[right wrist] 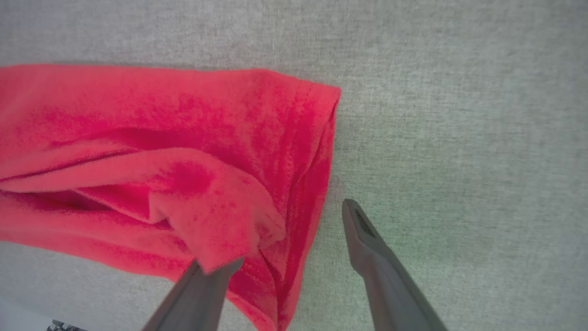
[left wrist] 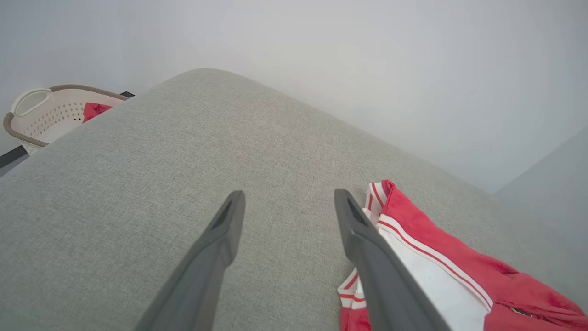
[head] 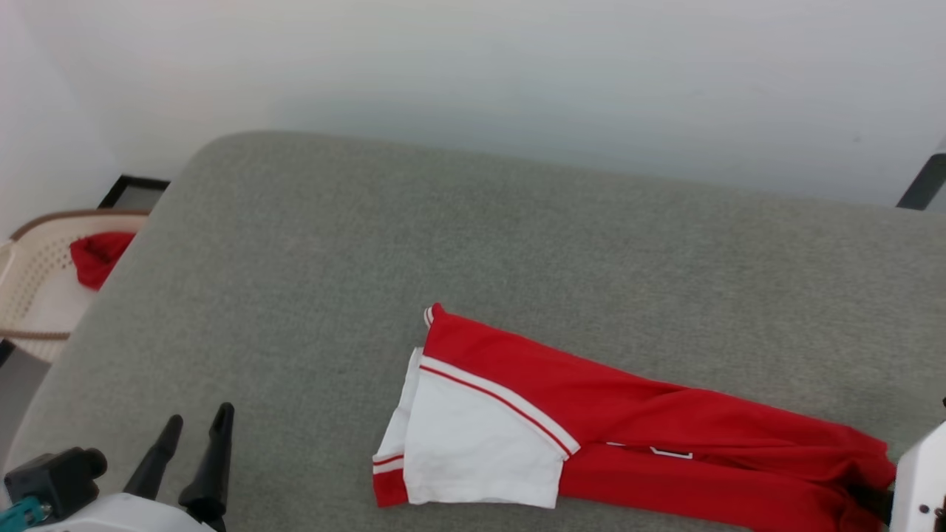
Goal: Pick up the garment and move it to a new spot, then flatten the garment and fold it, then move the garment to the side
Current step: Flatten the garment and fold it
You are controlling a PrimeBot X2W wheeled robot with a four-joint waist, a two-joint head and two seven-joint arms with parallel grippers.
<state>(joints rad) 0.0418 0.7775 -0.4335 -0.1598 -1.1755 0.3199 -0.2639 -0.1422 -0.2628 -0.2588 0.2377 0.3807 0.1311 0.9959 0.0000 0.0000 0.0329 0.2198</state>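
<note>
The left gripper (head: 199, 414) sits closest, at the lower left of the head view. Its two dark fingers point up over bare grey cloth, jaws wide apart and holding nothing. Beyond the rounded left corner of the worktop (head: 310, 244) stands a pale perforated basket (head: 29, 288) with a red cloth (head: 100, 255) in it. The worktop is covered in grey woven fabric and backs onto a plain light wall (head: 517, 66).

The garment (head: 635, 414) lies on the near right part of the worktop, to the right of the left gripper. It is doubled lengthwise into a long red strip that slants toward the right edge. Its white sleeve (head: 473, 451), trimmed in red stripes, lies flat at the strip's left end, and a sliver of black and white print peeks out of the fold further right.

The right gripper (right wrist: 282, 234) is at the strip's right end, jaws apart and not clamped. In the right wrist view, one finger (right wrist: 197, 294) has a red fold draped over its tip. The other (right wrist: 381, 266) is over bare grey cloth just beside the hem.
</note>
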